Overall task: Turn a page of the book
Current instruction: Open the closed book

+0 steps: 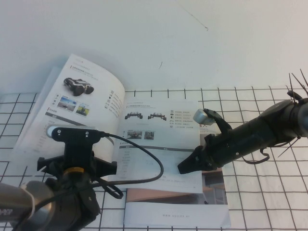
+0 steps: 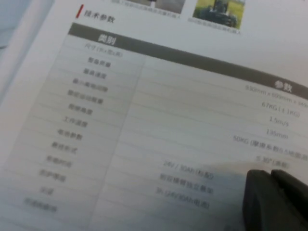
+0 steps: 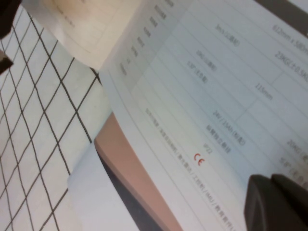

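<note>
Lying open on a white tabletop overlaid with a black wire grid, the book shows white inside pages of robot photos and tables, its turned page tilted up at the left, with a second booklet beneath its near edge. Left pincer hovers low over the left leaf, finger spread not discernible. Right pincer, fingers shut and holding nothing, points down at the right-hand leaf.
</note>
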Available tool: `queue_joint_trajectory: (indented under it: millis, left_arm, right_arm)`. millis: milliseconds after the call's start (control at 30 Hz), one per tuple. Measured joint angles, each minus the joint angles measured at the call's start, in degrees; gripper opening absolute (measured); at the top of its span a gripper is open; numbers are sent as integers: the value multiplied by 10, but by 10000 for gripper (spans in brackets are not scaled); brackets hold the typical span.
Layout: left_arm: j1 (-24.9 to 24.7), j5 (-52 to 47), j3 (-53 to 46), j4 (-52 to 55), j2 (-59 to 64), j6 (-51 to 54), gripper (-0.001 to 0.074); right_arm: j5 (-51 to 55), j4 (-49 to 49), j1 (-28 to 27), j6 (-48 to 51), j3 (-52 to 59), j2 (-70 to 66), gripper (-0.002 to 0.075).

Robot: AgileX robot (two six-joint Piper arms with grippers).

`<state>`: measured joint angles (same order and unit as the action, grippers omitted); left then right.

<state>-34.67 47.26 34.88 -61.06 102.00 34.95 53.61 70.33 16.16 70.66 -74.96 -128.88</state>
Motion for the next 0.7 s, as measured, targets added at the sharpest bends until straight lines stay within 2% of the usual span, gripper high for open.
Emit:
queue_joint_trajectory:
  millis: [233, 500, 600, 700]
  left_arm:
    - [56, -69, 0, -62, 0, 18, -2]
    - [131, -191, 0, -67, -1, 18, -2]
    - [137, -199, 0, -62, -1, 18, -2]
    - [137, -201, 0, -52, -1, 18, -3]
  right_arm:
    - [0, 1, 0, 11, 1, 0, -1]
    - [1, 7, 0, 22, 1, 0, -1]
    - [1, 18, 0, 37, 2, 0, -1]
    - [18, 62, 0, 94, 3, -4, -1]
